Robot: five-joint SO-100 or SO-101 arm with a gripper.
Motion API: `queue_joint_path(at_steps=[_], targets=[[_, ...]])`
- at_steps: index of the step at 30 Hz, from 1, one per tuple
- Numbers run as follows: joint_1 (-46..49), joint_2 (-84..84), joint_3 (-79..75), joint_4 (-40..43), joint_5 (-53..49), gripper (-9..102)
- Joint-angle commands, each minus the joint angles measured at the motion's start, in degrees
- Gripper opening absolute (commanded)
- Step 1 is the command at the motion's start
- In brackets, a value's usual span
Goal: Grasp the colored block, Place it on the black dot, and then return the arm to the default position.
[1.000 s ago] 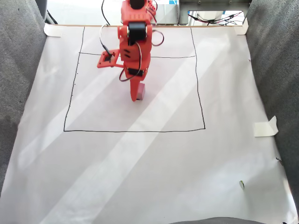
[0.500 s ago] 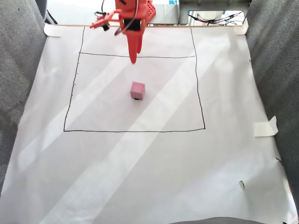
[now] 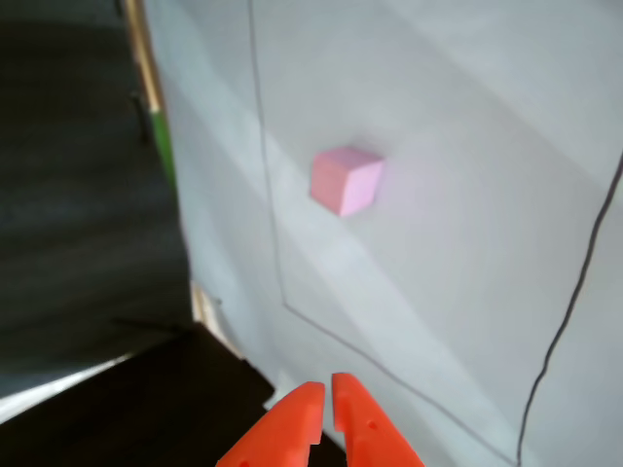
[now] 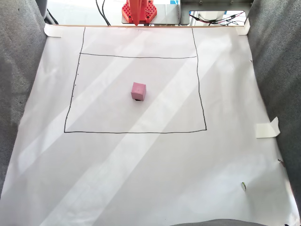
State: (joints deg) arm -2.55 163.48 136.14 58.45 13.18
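Claw [image 3: 325,397] tips together, block [image 3: 346,180] apart.

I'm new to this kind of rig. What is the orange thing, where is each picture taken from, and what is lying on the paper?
The orange thing is a small robot arm, folded back at the far edge of the white paper in the fixed view, which looks down from above. The other view looks past its gripper, two pointed orange fingers closed together and holding nothing. On the paper, inside a hand-drawn square, sits a pink foam cube with a bit of dark showing under its near edge, probably the black dot. Tape holds the paper's right edge.
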Motion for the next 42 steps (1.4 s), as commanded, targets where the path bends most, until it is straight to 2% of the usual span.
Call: queue_joint_path(at_steps=[1,5,14,26,34,39,42], targets=[[1.2,9.2,6.5,1.1,-1.8,0],[1.4,17.8,11.9,4.0,-3.4,0],[-1.3,23.7,15.0,7.8,-2.8,0],[-2.0,23.8,22.8,6.7,-3.9,0],[-2.5,23.8,29.1,9.1,-7.8,0],[-1.7,23.8,33.7,4.0,-11.7,0],[-1.0,23.8,37.4,-2.8,-16.4,0]])
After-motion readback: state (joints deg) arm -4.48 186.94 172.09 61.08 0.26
